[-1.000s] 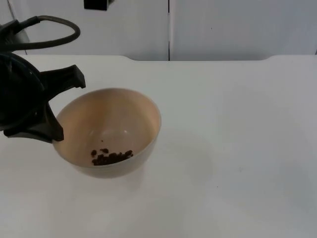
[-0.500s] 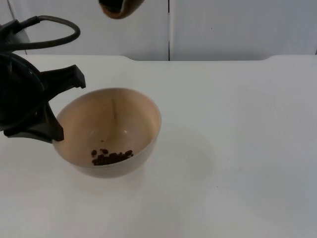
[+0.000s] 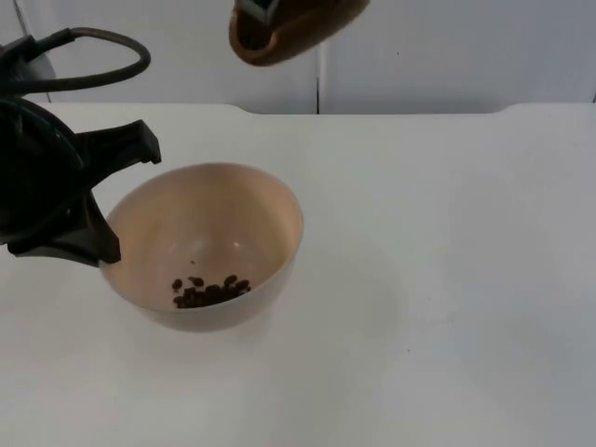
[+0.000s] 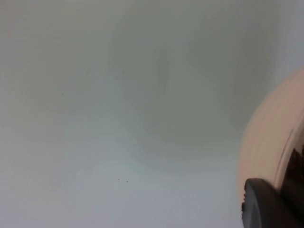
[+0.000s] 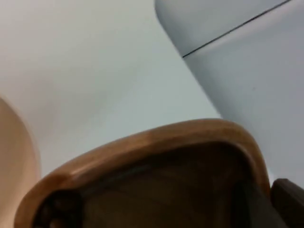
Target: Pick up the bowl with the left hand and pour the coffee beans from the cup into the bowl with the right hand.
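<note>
A wooden cup (image 5: 156, 156) is held close up, its light brown rim curving over a dark brown inside; beside it a beige bowl (image 5: 16, 161) edge; beneath lies the white table (image 5: 95, 71), ending at the grey partition wall (image 5: 247, 66) with its dark seam.

There is no text, label, brand, number or sign to read in these pictures, not on the bowl (image 3: 207, 247), the cup (image 3: 296, 28) or the table (image 3: 447, 279).
</note>
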